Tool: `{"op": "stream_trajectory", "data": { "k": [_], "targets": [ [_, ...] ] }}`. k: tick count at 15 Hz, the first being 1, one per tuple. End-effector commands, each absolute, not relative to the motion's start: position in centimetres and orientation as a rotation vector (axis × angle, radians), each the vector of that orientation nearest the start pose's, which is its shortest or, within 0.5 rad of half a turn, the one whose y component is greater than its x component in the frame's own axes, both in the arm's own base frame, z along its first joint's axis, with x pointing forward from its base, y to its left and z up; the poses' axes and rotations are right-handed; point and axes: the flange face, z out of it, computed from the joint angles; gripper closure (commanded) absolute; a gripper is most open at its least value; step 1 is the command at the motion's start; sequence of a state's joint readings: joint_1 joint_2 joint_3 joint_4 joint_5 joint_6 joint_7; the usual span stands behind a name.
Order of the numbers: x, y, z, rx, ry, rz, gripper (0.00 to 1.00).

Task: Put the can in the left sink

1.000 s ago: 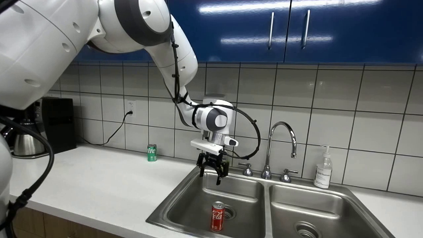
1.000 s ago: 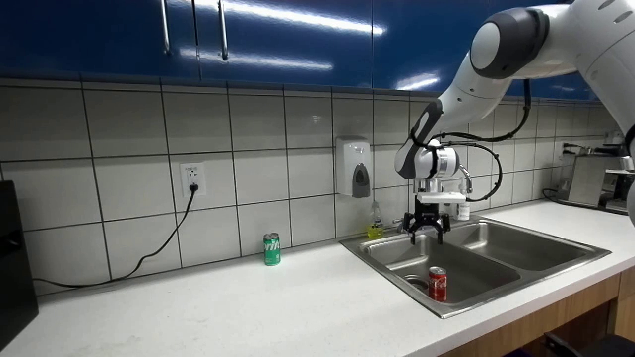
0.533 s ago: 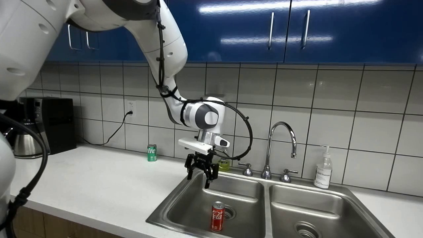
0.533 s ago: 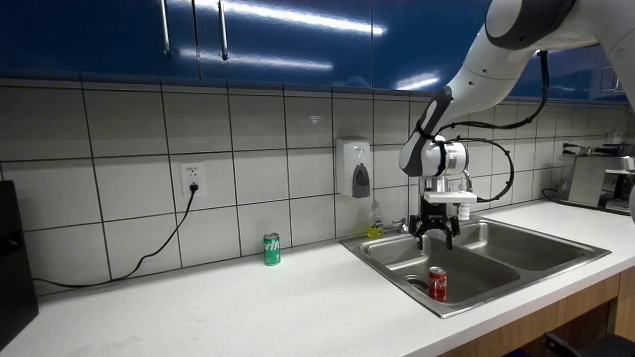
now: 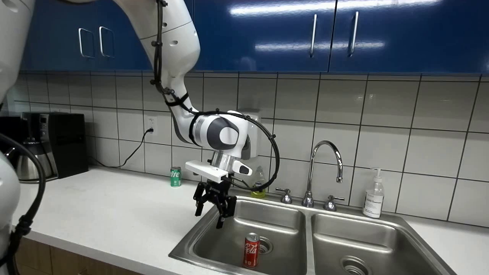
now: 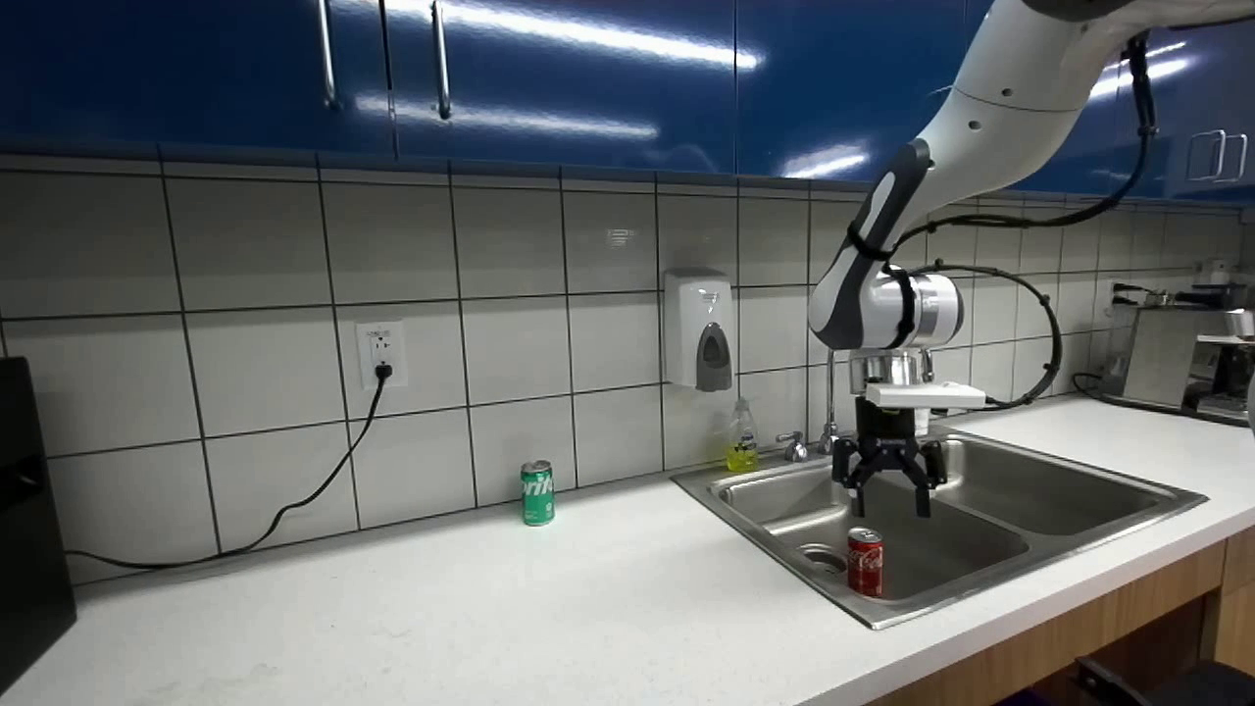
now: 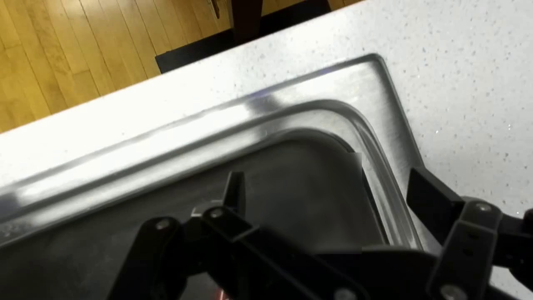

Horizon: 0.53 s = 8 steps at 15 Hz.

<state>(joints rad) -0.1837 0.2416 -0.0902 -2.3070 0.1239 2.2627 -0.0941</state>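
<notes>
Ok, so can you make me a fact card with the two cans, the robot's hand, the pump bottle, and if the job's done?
Red can: upright in the left sink, beside the drain
Green can: upright on the counter
Hand: open and empty, above the left sink's edge, touching neither can
Pump bottle: standing behind the right sink
Job: looks done

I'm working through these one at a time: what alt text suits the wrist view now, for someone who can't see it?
An open, empty black end effector hangs above a rounded corner of a stainless steel sink basin. White speckled countertop runs along two sides, with wood plank flooring at upper left. A red sliver at the bottom edge is too small to identify.
</notes>
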Motion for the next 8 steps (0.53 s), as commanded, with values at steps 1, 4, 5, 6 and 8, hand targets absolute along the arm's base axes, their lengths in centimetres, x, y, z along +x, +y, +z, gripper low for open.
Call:
{"op": "stream_trajectory", "data": {
  "k": [1, 4, 5, 6, 8],
  "targets": [
    [46.9, -13.0, 22.3, -2.971, 0.409, 0.409, 0.00],
    [46.0, -12.7, 23.0, -2.969, 0.409, 0.403, 0.00],
    [45.9, -12.7, 23.0, -2.969, 0.409, 0.402, 0.00],
    [45.9, -12.7, 23.0, -2.969, 0.409, 0.403, 0.00],
    [45.9, -12.7, 23.0, -2.969, 0.409, 0.404, 0.00]
  ]
}}
